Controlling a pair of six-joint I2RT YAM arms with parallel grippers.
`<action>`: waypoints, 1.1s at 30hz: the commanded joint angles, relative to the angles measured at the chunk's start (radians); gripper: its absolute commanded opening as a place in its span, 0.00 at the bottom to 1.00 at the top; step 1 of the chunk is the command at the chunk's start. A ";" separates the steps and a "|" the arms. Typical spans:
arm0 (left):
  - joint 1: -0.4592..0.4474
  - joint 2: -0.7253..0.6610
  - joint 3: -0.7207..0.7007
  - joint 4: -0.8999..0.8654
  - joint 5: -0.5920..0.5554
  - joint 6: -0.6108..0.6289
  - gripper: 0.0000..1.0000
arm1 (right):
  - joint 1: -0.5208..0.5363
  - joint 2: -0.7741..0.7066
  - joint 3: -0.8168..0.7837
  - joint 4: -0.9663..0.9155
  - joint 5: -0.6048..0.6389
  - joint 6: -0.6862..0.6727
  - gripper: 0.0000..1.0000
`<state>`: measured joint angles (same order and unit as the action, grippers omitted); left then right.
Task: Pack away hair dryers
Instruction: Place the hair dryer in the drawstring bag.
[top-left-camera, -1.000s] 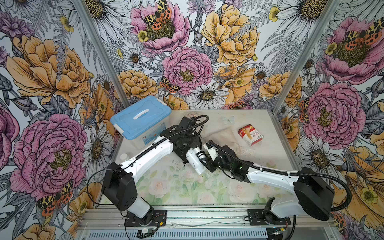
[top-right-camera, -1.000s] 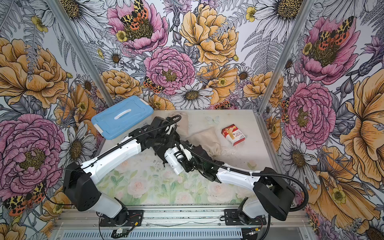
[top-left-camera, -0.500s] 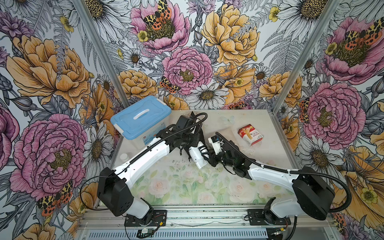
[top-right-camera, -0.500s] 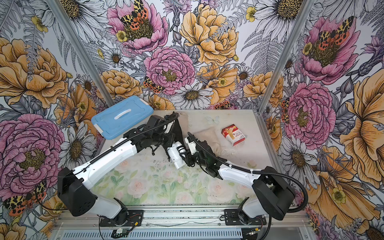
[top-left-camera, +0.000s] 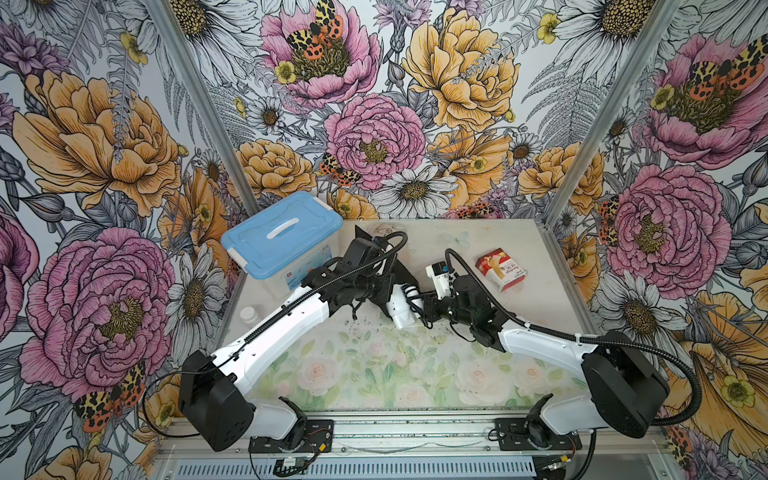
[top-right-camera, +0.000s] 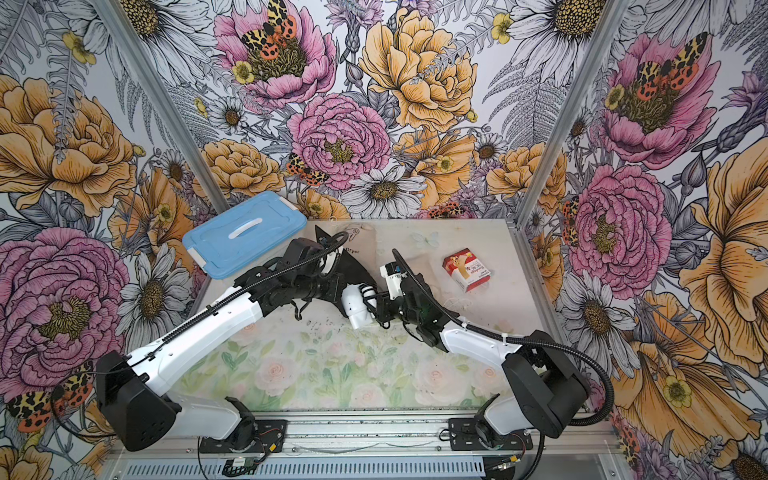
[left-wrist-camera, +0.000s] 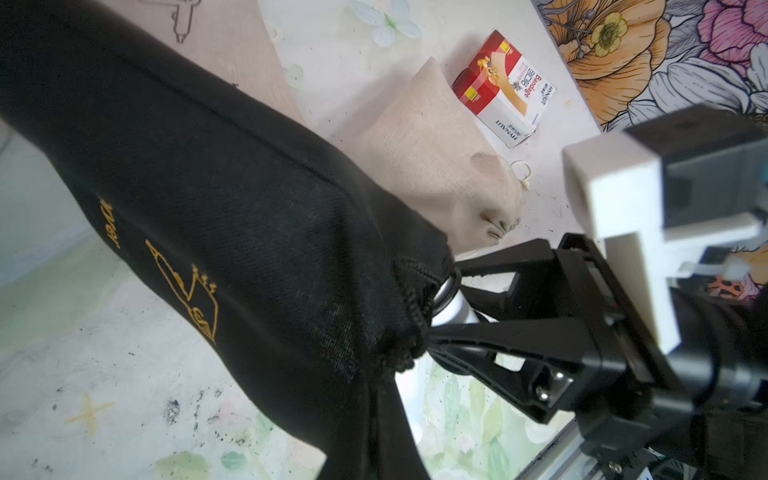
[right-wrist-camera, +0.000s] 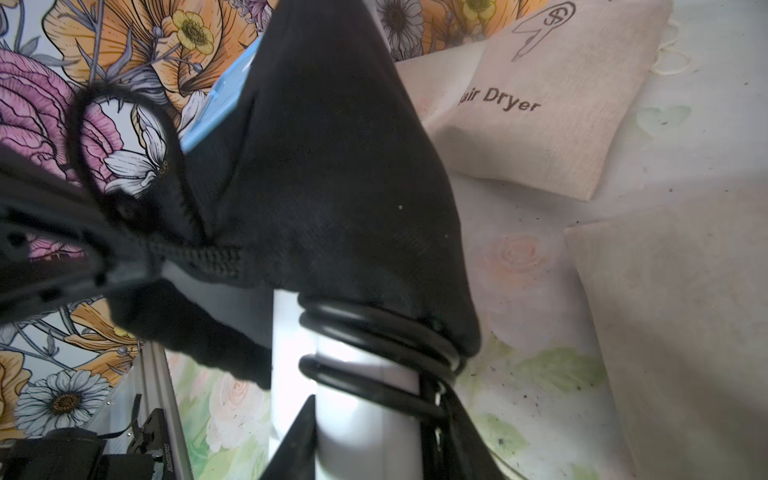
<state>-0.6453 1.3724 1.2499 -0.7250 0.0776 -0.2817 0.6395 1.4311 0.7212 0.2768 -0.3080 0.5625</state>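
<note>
A white hair dryer (top-left-camera: 400, 309) (top-right-camera: 354, 306) hangs above the middle of the table, with black cord (right-wrist-camera: 374, 340) wound round its handle (right-wrist-camera: 357, 419). My right gripper (right-wrist-camera: 365, 451) (top-left-camera: 424, 305) is shut on that handle. A black cloth pouch (left-wrist-camera: 228, 208) (top-left-camera: 397, 270) (right-wrist-camera: 332, 187) has its mouth pulled over one end of the dryer, while the rest of the white body sticks out. The left gripper (left-wrist-camera: 374, 436) (top-left-camera: 380, 291) is shut on the pouch's hem beside the mouth. No other hair dryers show.
Two beige pouches (right-wrist-camera: 540, 116) (right-wrist-camera: 685, 332) lie on the table behind the arms, one printed "Hair Dryer". A red and white bandage box (top-left-camera: 500, 270) (left-wrist-camera: 503, 89) lies at the back right. A blue-lidded plastic box (top-left-camera: 282, 237) stands at the back left, with a small white jar (top-left-camera: 249, 314) in front of it.
Both grippers have carried the pouch and dryer a little up and toward the back of the table. Both grips are the same as before.
</note>
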 joint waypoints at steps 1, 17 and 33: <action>-0.011 -0.034 -0.027 0.036 0.031 -0.025 0.00 | -0.023 -0.016 0.062 0.097 -0.035 0.071 0.05; -0.037 -0.061 -0.099 0.085 0.042 -0.054 0.00 | -0.114 0.037 0.099 0.201 -0.134 0.300 0.05; -0.072 -0.148 -0.296 0.226 0.044 -0.163 0.00 | -0.127 0.084 0.133 0.260 -0.063 0.411 0.06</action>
<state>-0.6983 1.2488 0.9882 -0.5186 0.0986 -0.4072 0.5251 1.5158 0.7979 0.4023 -0.4324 0.9386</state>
